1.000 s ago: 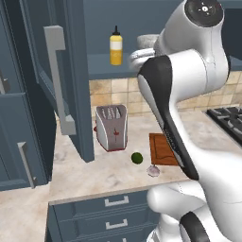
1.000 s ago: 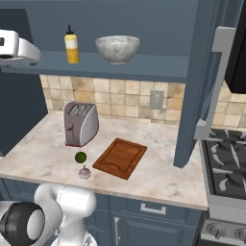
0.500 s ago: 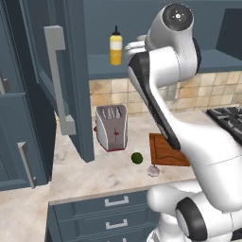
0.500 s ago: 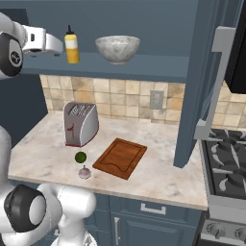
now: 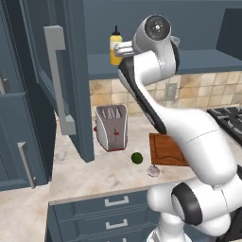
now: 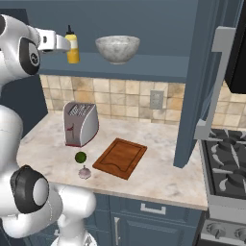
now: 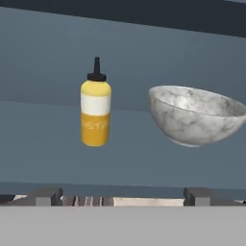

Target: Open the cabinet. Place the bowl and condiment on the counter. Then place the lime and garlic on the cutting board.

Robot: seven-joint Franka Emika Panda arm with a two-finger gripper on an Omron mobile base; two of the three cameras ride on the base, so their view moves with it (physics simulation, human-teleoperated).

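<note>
Two things stand on the open cabinet's (image 6: 202, 72) shelf: the yellow condiment bottle (image 7: 95, 108) and, just beside it, the marble bowl (image 7: 194, 115). The fingers (image 7: 125, 196) are spread wide and empty, level with the shelf and short of the bottle. Below on the counter (image 6: 158, 175), the lime (image 6: 80, 157) and garlic (image 6: 84, 172) lie near the cutting board (image 6: 120, 157), by a toaster (image 6: 80, 123).

Speckled stone bowl (image 7: 196, 115), glossy plastic condiment (image 7: 95, 108), reddish wooden cutting board (image 6: 120, 157).
</note>
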